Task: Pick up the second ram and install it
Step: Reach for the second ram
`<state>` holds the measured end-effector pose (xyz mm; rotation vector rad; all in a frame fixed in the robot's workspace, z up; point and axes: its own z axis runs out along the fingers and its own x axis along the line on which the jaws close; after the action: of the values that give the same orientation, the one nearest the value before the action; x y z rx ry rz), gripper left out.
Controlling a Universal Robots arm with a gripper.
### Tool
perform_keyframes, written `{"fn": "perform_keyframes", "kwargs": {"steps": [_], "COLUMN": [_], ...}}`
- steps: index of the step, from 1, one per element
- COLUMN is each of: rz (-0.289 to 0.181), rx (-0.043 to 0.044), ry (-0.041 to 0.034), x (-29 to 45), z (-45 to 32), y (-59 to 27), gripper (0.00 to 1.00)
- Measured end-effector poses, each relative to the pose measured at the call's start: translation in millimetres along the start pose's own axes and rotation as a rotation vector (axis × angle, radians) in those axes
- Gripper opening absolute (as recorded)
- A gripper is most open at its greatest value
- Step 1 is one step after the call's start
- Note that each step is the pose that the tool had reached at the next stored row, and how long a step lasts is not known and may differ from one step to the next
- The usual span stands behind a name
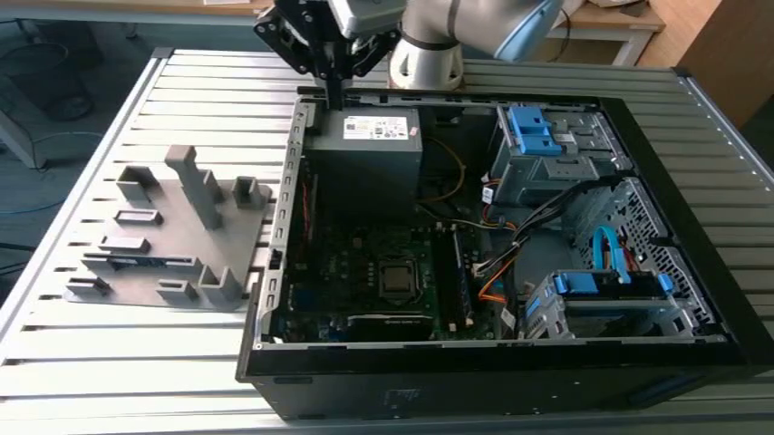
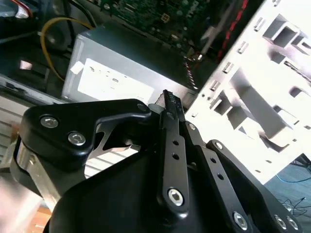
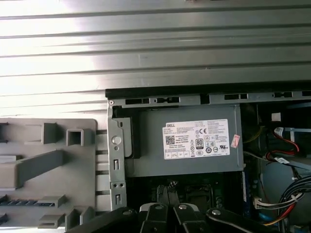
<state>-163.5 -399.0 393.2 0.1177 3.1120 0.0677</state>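
Observation:
The second ram [image 1: 140, 261] is a slim blue-green stick lying flat in a slot of the grey holder plate [image 1: 169, 231], on the exterior view's left. In the first wrist view it appears as a dark strip [image 3: 25, 202] on the same plate [image 3: 48, 160]. My gripper [image 1: 332, 89] hangs above the back left corner of the open computer case [image 1: 484, 353], well away from the ram. Its thin black fingers are pressed together with nothing between them in both wrist views [image 2: 168, 102] [image 3: 167, 194].
Below the gripper, inside the case, sits the grey power supply [image 1: 369, 149] with a white label. A dark memory stick [image 1: 459, 281] stands in a motherboard slot beside the processor [image 1: 396, 279]. Cables and blue drive cages [image 1: 545, 136] crowd the case's right side. The table [image 1: 133, 353] is ribbed metal.

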Motion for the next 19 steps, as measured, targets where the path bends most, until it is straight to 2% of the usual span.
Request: {"fn": "perform_keyframes", "kwargs": {"steps": [7, 19], "rz": [0.000, 0.000], "rx": [0.0000, 0.0001], "ry": [0.0001, 0.0001], "x": [16.4, 38.4], "z": [-0.3, 0.3], "y": [-1.2, -3.9], "gripper": [0.10, 0.10]}}
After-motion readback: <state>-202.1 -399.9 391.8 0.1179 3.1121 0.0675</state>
